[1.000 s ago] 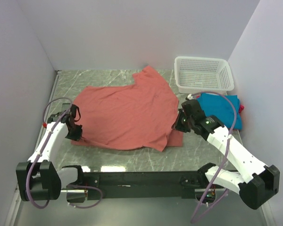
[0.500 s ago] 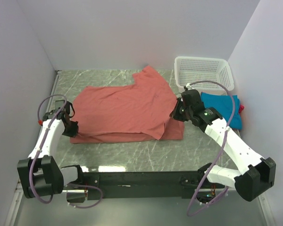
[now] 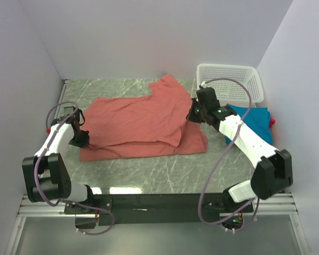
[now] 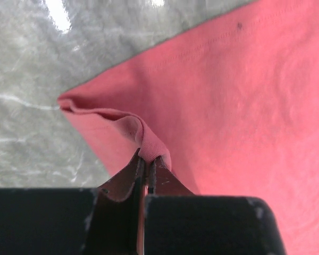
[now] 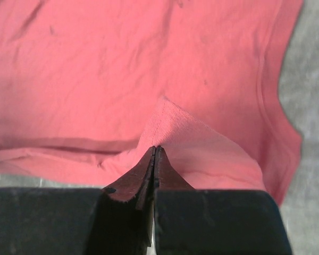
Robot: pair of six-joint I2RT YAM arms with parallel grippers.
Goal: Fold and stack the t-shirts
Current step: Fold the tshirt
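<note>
On the left, the left gripper [image 4: 147, 160] is pinched shut on a thin fold at the near-left edge of the salmon-red t-shirt [image 3: 135, 122]. That small bite could slip out if the arms pull unevenly, skewing the fold. The shirt lies mid-table, long axis left to right, one corner jutting toward the far wall. At its right edge the right gripper [image 5: 155, 151] is clamped on a raised peak of cloth, and the teal-blue t-shirt [image 3: 260, 125] lies just right.
</note>
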